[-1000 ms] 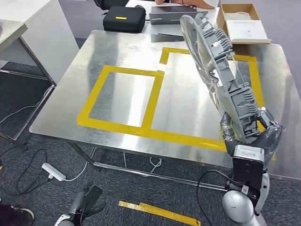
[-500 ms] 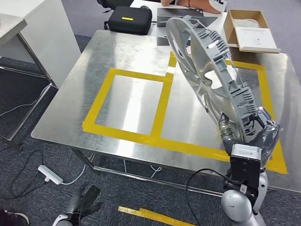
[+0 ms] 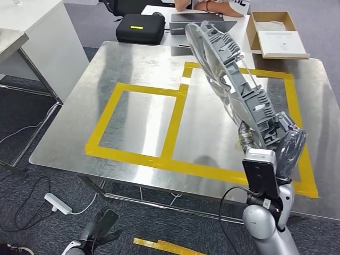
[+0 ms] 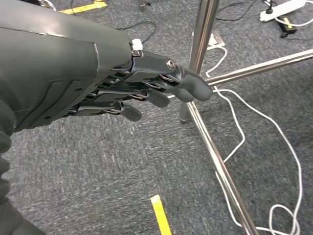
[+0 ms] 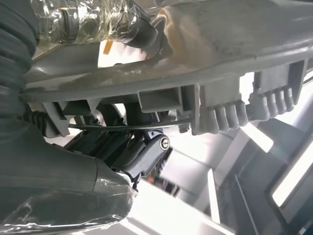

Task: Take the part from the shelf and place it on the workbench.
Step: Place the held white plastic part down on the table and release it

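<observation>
While the right hand (image 3: 280, 144), wrapped in clear film at the lower right of the head frame, is gripping the lower end of the grey part (image 3: 234, 79), that part is slanting up and to the left, its ribbed rim tilted and its upper end reaching toward the top centre of the frame above the steel workbench (image 3: 136, 61). Below it, yellow tape (image 3: 172, 125) is marking out two rectangles on the bench top, and the part is hanging over the right-hand one without touching the metal. In the right wrist frame the fingers (image 5: 145, 154) are closing around the part's (image 5: 229, 73) moulded edge, with the film-wrapped thumb on its other face. At the bottom left of the head frame the left hand (image 3: 98, 228) is hanging low beside the bench, over dark carpet; in the left wrist frame its fingers (image 4: 162, 90) are lying nearly straight and close together, holding nothing, near a bench leg (image 4: 201, 34) and a white cable (image 4: 258, 122). Along the top edge of the head frame are sitting a black case (image 3: 140, 26) and an open cardboard box (image 3: 277, 34).
</observation>
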`<state>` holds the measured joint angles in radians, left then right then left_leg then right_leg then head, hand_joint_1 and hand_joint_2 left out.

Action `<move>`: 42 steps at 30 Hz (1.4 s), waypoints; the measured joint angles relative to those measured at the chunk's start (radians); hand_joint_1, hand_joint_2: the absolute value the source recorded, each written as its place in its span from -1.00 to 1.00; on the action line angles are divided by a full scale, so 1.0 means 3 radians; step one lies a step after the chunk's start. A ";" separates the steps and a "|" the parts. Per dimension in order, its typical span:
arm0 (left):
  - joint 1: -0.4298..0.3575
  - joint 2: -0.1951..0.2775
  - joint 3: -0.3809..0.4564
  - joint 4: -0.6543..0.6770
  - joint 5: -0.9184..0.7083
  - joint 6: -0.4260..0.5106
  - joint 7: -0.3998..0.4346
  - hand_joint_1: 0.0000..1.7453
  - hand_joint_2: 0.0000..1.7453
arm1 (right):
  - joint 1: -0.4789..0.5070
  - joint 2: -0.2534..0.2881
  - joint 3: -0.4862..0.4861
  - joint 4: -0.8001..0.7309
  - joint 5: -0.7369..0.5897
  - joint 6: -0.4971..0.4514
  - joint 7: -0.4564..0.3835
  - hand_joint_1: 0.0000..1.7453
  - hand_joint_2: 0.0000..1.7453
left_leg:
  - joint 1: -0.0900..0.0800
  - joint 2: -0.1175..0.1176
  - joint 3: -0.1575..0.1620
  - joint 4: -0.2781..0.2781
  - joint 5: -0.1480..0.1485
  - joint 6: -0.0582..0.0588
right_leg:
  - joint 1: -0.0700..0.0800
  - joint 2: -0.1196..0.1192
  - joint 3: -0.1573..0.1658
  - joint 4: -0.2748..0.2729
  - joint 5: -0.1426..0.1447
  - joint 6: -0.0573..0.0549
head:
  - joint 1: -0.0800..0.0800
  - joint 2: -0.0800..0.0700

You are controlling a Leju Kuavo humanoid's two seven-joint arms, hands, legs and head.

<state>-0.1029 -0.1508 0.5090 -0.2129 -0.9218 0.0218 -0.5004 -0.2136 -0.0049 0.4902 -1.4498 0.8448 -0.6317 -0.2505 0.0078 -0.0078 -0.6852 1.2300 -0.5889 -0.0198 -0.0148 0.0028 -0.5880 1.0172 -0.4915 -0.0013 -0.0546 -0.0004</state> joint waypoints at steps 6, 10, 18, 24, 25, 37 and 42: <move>-0.0025 0.0000 -0.0060 0.0000 0.0014 0.0017 0.0092 -1.00 -1.00 | -0.0203 0.0010 0.0000 0.0281 0.1036 -0.0089 0.0468 1.00 1.00 | 0.0007 0.0001 0.0086 -0.0401 0.0459 0.0012 | 0.0005 0.0019 0.0078 0.0006 -0.0055 0.0033 | 0.0002 0.0000; -0.0045 -0.0019 -0.0108 0.0000 0.0018 0.0017 0.0135 -1.00 -1.00 | -0.0386 0.0015 0.0001 0.0512 0.1677 -0.0105 0.0788 1.00 1.00 | -0.0007 -0.0001 0.0181 -0.0641 0.0454 0.0059 | 0.0014 0.0021 0.0061 -0.0002 -0.0065 0.0103 | 0.0004 0.0000; -0.0060 -0.0041 -0.0149 -0.0001 0.0036 0.0025 0.0152 -1.00 -1.00 | -0.0577 0.0015 0.0007 0.0976 0.2033 -0.0107 0.1038 1.00 1.00 | -0.0005 -0.0009 0.0210 -0.0671 0.0440 0.0153 | 0.0013 0.0006 -0.0489 0.0945 -0.0367 0.0150 | 0.0013 0.0000; -0.0066 -0.0053 -0.0180 -0.0001 0.0058 0.0028 0.0161 -1.00 -1.00 | -0.0691 0.0008 0.0037 0.1147 0.2255 -0.0019 0.1220 1.00 1.00 | -0.0030 -0.0018 0.0225 -0.0664 0.0417 0.0105 | 0.0047 0.0006 -0.0100 0.0045 0.0067 0.0062 | 0.0008 0.0001; -0.0066 -0.0054 -0.0188 -0.0001 0.0071 0.0032 0.0164 -1.00 -1.00 | -0.0728 -0.0004 0.0067 0.1203 0.2318 0.0025 0.1323 1.00 1.00 | -0.0028 -0.0015 0.0222 -0.0666 0.0420 0.0089 | 0.0045 0.0010 -0.0092 0.0018 0.0062 0.0054 | 0.0009 0.0001; -0.0033 -0.0017 -0.0201 -0.0001 0.0252 0.0119 0.0146 -1.00 -1.00 | -0.1069 -0.0217 0.0610 0.2391 0.2412 0.0550 0.1984 1.00 1.00 | 0.0017 0.0001 0.0097 -0.0497 0.0487 -0.0009 | 0.0022 0.0014 -0.0001 -0.0028 0.0035 0.0041 | 0.0003 0.0001; -0.0011 -0.0013 -0.0199 -0.0001 0.0285 0.0136 0.0137 -1.00 -1.00 | -0.1117 -0.0306 0.0733 0.2662 0.2415 0.0654 0.1991 1.00 1.00 | 0.0013 -0.0002 0.0170 -0.0678 0.0490 0.0087 | 0.0027 0.0013 -0.0038 -0.0007 0.0002 0.0126 | 0.0009 0.0001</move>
<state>-0.1062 -0.1547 0.4492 -0.2132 -0.8364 0.0627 -0.4593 -0.5486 -0.0967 0.7102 -0.6512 1.5692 -0.4354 0.3468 0.0117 -0.0085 -0.6342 1.0265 -0.4420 0.0062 -0.0068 0.0065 -0.5996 1.0152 -0.4909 0.0363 -0.0520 0.0000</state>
